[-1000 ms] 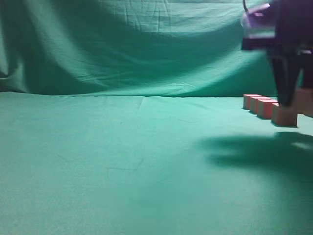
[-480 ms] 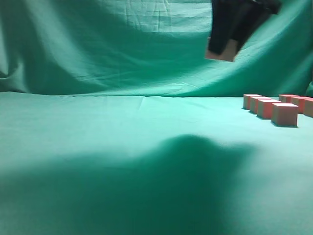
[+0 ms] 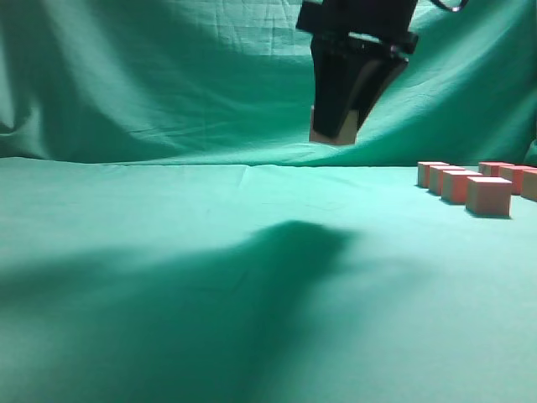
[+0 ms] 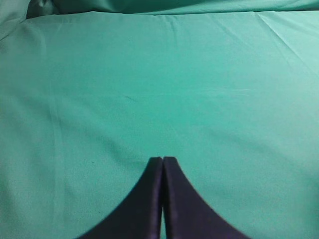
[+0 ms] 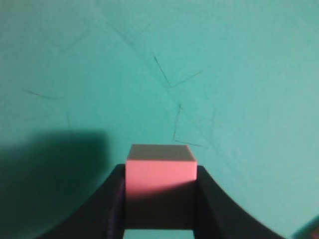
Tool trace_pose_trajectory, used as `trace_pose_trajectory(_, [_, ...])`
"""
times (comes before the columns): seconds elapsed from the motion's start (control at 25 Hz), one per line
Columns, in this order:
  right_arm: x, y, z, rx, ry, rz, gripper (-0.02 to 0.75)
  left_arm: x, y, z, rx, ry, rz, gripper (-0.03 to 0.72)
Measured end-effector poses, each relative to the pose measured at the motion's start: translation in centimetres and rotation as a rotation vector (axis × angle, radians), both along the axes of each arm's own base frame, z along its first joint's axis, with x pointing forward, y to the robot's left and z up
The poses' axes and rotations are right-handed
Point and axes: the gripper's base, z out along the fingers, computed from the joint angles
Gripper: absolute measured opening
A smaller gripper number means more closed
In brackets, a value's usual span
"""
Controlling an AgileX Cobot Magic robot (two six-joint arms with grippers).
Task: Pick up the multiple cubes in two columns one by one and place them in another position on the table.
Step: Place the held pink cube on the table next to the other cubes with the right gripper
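My right gripper (image 3: 336, 134) hangs high over the middle of the table (image 3: 168, 277), shut on one salmon-red cube (image 5: 159, 174) that sits squarely between its black fingers (image 5: 112, 199); that cube (image 3: 329, 133) peeks out pale at the fingertips in the exterior view. Several more cubes stand in two columns at the far right: the nearest of the left column (image 3: 488, 196), another column behind it (image 3: 510, 178). My left gripper (image 4: 163, 159) is shut with nothing in it, above bare green cloth.
An upright green backdrop cloth (image 3: 168, 75) with folds closes off the far side. The arm's dark shadow (image 3: 285, 252) falls across the table's centre. The right edge of the exterior view cuts off the farther column of cubes.
My right gripper has carried the cube up from the columns at the right and leftward to above the table's middle, lowering a little in the last half second. The shadow shifted with it.
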Motion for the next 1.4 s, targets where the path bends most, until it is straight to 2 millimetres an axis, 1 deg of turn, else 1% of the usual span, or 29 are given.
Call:
trace_pose_trajectory(0.08, [0.3,0.2,-0.6,-0.013,0.027,-0.009,0.272,0.0,0.0,0.0,0.000,0.000,0.000,0.000])
trace_pose_trajectory(0.4, [2.5,0.9,-1.5,-0.064,0.072,-0.074,0.272,0.0,0.0,0.0,0.000,0.000,0.000,0.000])
trace_pose_trajectory(0.6, [3.1,1.2,-3.1,-0.085,0.106,-0.107,0.272,0.0,0.0,0.0,0.000,0.000,0.000,0.000])
trace_pose_trajectory(0.76, [3.4,1.2,-3.8,-0.093,0.094,-0.112,0.272,0.0,0.0,0.0,0.000,0.000,0.000,0.000])
trace_pose_trajectory(1.08, [4.1,1.5,-3.6,-0.057,0.026,-0.118,0.272,0.0,0.0,0.0,0.000,0.000,0.000,0.000])
trace_pose_trajectory(1.28, [4.1,1.5,-3.6,-0.052,0.020,-0.122,0.272,0.0,0.0,0.0,0.000,0.000,0.000,0.000])
trace_pose_trajectory(1.4, [4.2,1.6,-4.1,-0.058,0.030,-0.122,0.272,0.0,0.0,0.0,0.000,0.000,0.000,0.000])
